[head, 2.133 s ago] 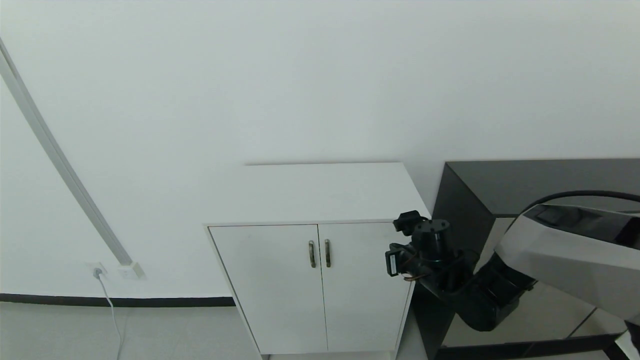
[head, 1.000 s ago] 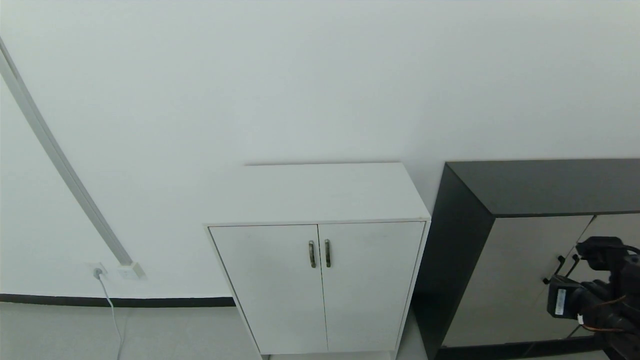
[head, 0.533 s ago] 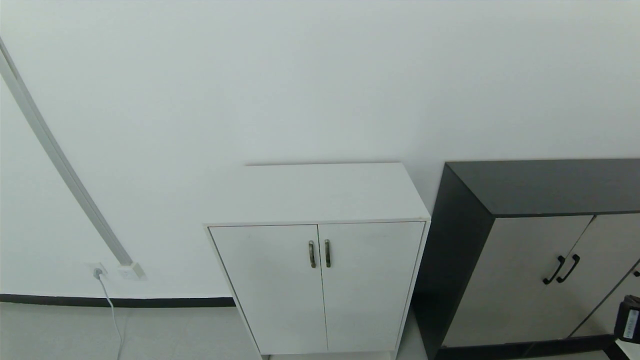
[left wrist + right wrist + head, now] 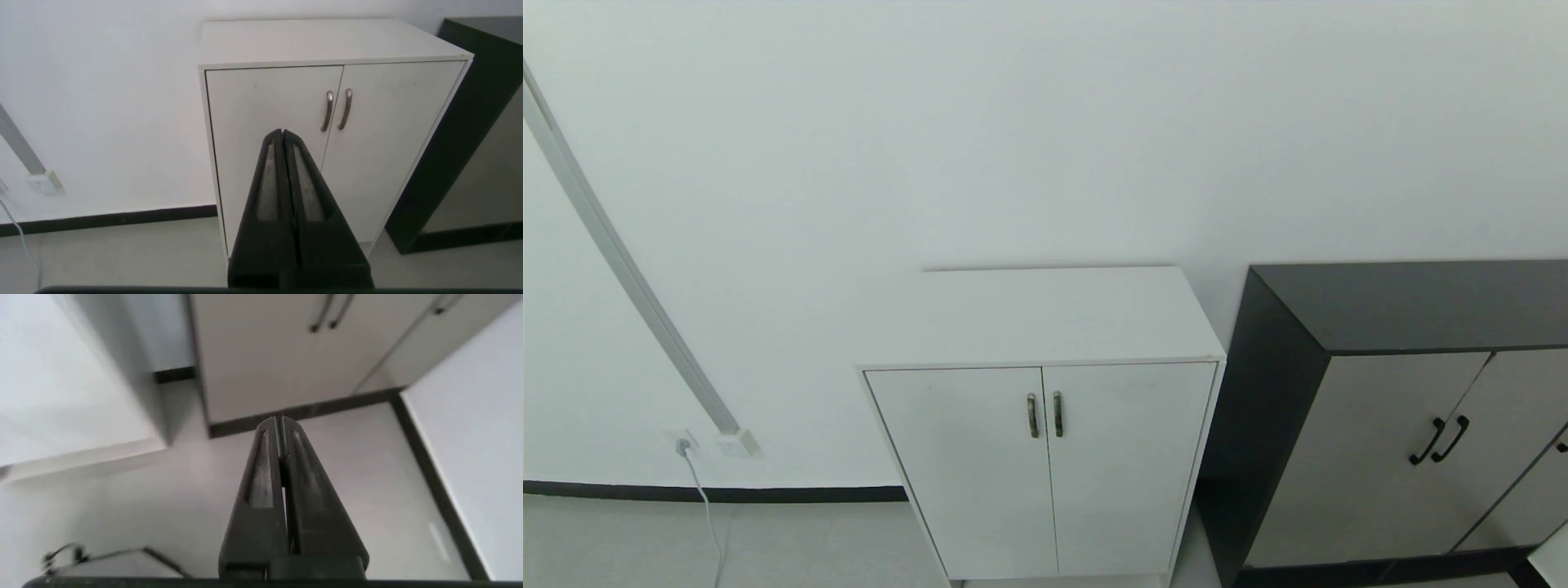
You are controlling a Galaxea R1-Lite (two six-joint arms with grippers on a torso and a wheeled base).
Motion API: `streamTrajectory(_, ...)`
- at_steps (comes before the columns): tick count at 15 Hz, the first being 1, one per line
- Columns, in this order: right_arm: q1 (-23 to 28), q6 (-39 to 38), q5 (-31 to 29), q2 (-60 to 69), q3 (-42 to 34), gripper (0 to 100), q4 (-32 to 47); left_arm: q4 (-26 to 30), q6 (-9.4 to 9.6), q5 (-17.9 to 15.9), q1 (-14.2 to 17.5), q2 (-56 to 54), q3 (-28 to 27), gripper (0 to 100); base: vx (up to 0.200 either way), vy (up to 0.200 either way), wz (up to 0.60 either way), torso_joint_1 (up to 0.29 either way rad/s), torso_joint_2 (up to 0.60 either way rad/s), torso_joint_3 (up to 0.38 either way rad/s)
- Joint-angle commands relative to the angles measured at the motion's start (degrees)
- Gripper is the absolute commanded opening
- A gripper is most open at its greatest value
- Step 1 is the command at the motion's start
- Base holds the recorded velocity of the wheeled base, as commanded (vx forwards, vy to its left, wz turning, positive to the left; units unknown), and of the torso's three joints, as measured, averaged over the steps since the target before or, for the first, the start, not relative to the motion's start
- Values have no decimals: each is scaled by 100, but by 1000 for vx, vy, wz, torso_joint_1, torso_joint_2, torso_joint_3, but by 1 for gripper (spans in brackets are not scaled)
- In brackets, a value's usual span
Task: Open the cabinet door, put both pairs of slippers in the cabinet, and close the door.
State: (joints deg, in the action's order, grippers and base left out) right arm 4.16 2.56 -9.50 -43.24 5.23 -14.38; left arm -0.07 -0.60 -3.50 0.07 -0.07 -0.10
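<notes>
The white cabinet [image 4: 1054, 314] stands with both doors shut. Facing it, the left gripper [image 4: 282, 135] is pinched closed. The right gripper [image 4: 282, 420], also closed, hangs over floor off to the cabinet's right. Unopened fingers could glance off its slim handles [image 4: 1058, 413].

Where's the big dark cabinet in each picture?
Head view: dark cabinet at the right, beside the white cabinet.
Left wrist view: beside the white cabinet, beyond the left pincer.
Right wrist view: its grey doors beyond the right pincer.
Shared landmark: black strip along its foot.
</notes>
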Motion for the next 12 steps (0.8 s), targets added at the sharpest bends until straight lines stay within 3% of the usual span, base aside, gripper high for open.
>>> streamTrajectory(1, 6, 8, 326, 1257, 145, 0, 709, -1, -2, -2, 1, 7, 1, 0, 0, 0, 0, 0, 0, 0)
streamTrajectory(12, -82, -1, 668, 2206, -523, 0, 1078, -1, -2, -2, 1, 7, 1, 0, 0, 0, 0, 0, 0, 0)
